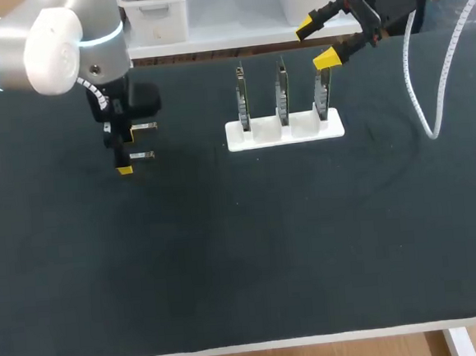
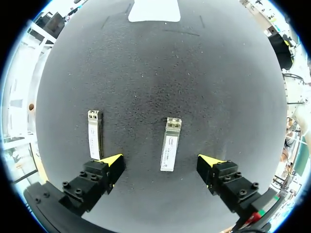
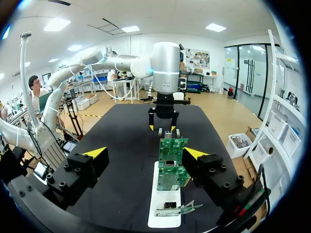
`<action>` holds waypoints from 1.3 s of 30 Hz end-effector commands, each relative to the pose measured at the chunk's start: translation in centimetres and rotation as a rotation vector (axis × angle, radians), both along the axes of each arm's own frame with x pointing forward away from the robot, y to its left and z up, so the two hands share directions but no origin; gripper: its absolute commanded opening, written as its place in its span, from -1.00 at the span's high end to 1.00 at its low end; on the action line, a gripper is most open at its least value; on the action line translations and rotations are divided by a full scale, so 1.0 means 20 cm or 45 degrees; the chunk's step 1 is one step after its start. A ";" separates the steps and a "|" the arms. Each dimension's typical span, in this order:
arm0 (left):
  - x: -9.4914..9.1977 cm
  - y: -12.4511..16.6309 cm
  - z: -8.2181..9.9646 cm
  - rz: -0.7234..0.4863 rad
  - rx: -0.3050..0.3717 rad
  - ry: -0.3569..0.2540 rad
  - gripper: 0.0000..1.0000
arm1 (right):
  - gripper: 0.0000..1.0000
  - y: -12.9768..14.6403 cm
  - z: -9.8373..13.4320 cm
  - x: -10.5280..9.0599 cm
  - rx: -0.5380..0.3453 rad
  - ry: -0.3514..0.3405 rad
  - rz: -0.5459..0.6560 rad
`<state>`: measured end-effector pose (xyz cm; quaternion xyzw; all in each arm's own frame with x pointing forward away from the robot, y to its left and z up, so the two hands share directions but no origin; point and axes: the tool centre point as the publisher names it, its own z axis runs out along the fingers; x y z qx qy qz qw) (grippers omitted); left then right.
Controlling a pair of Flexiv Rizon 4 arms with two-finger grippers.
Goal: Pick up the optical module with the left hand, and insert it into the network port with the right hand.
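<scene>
Nothing is done yet: the left claw (image 2: 162,161) hangs released, straddling a slim silver metal optical module (image 2: 171,144) lying flat on the dark tabletop (image 2: 160,63). The right claw (image 3: 145,153), released and empty, hovers by the green circuit boards (image 3: 171,162); pickup and insertion remain.

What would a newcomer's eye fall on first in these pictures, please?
Probably the white holder with three upright green circuit boards at mid-table, the right gripper hovering open-fingered near its rightmost board. Then the two small silver optical modules lying flat on the black mat: one sits between the left gripper's open yellow-tipped fingers, the other just beside one finger.
</scene>
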<state>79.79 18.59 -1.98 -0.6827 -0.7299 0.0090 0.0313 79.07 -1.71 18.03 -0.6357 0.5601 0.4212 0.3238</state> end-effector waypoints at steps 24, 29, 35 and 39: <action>0.00 -0.01 0.00 -0.029 0.000 -0.010 1.00 | -1.00 0.00 0.00 -0.01 -0.001 -0.002 -0.003; -0.01 -0.04 0.07 -0.047 -0.013 -0.029 1.00 | -1.00 0.00 0.00 -0.01 -0.001 -0.002 -0.003; 0.00 -0.08 0.15 -0.077 -0.028 -0.045 1.00 | -1.00 0.00 0.00 -0.01 -0.001 -0.002 -0.003; 0.00 -0.10 0.20 -0.088 -0.073 -0.074 1.00 | -1.00 0.00 0.00 -0.01 -0.001 -0.002 -0.003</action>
